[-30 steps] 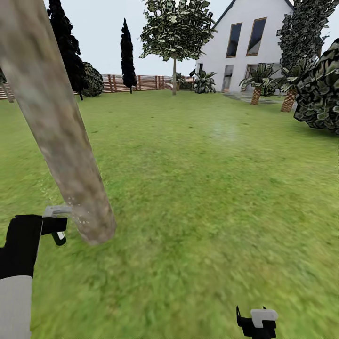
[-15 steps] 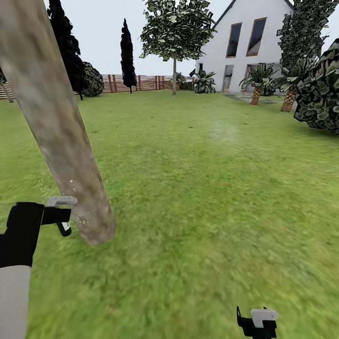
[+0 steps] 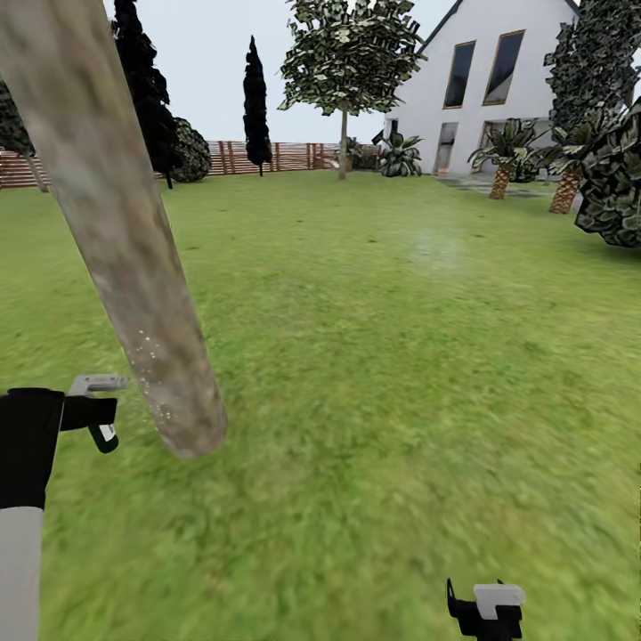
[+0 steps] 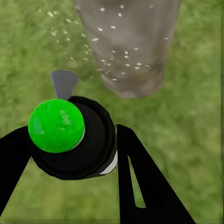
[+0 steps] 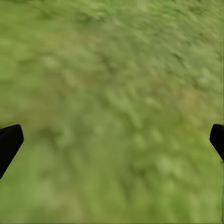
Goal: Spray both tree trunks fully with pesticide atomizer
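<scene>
My left gripper (image 3: pixel 89 414) is shut on the pesticide atomizer (image 4: pixel 70 135), a black bottle with a green cap and a grey nozzle (image 3: pixel 98 385). The nozzle points at the near tree trunk (image 3: pixel 125 240), a thick mottled grey-beige column leaning across the left of the head view. Small white pesticide specks (image 4: pixel 116 46) dot the trunk's lower part and the air beside it. A second tree (image 3: pixel 345 53) with a thin straight trunk stands far off by the fence. My right gripper (image 3: pixel 485 610) hangs low at the right, open over grass (image 5: pixel 112 93).
Green lawn (image 3: pixel 401 356) spreads ahead and to the right. A brown slat fence (image 3: pixel 267 156), dark conifers (image 3: pixel 256 98) and a white house (image 3: pixel 499 80) line the far side. Palms (image 3: pixel 500 151) and a large shrub (image 3: pixel 614 178) stand at the right.
The camera has turned slightly left. The left gripper with the atomizer rose a little, then drew slightly back from the trunk. White specks now reach higher on the trunk.
</scene>
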### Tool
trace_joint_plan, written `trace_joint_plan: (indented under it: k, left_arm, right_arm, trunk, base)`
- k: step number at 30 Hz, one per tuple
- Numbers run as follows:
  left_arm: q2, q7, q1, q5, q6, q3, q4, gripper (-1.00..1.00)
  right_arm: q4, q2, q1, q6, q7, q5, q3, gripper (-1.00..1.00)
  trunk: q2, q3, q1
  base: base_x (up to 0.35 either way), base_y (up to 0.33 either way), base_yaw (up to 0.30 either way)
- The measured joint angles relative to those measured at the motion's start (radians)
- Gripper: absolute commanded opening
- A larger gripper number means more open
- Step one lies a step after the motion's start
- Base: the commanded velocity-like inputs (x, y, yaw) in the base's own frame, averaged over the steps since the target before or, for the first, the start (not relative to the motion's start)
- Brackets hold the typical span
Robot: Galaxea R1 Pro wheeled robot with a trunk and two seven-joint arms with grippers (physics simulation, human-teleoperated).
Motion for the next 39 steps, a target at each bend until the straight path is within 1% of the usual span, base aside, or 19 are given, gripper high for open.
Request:
trace_joint_plan:
  k: [13,16,24,32,39]
  left_arm:
    - [-0.002,0.002,0.000,0.000,0.001,0.000,0.002,-1.00]
    - [-0.002,0.027,0.000,-0.001,0.001,0.001,0.002,-1.00]
    - [-0.006,0.035,0.000,0.003,0.004,-0.001,0.000,-1.00]
    - [-0.008,0.035,0.000,0.003,0.006,-0.001,0.000,-1.00]
    - [-0.008,0.035,0.000,0.003,0.006,0.002,0.000,-1.00]
  right_arm:
    - [0.000,0.000,0.000,0.000,0.000,0.000,0.001,1.00]
    - [0.000,0.000,0.000,0.000,0.000,0.000,0.001,1.00]
    - [0.000,0.000,0.000,0.000,0.000,0.000,0.001,1.00]
    - [0.000,-0.002,0.000,0.000,0.000,0.000,0.000,1.00]
    - [0.000,0.000,0.000,0.000,0.000,0.000,0.001,1.00]
  trunk:
    - [0.000,0.000,0.000]
    - [0.000,0.000,0.000]
    - [0.000,0.000,0.000]
    - [0.000,0.000,0.000]
    - [0.000,0.000,0.000]
  base:
    - [0.010,-0.271,0.001]
    - [0.000,-0.273,0.006]
    - [0.000,-0.274,0.222]
    - [0.006,-0.274,0.015]
    - [0.137,-0.263,0.054]
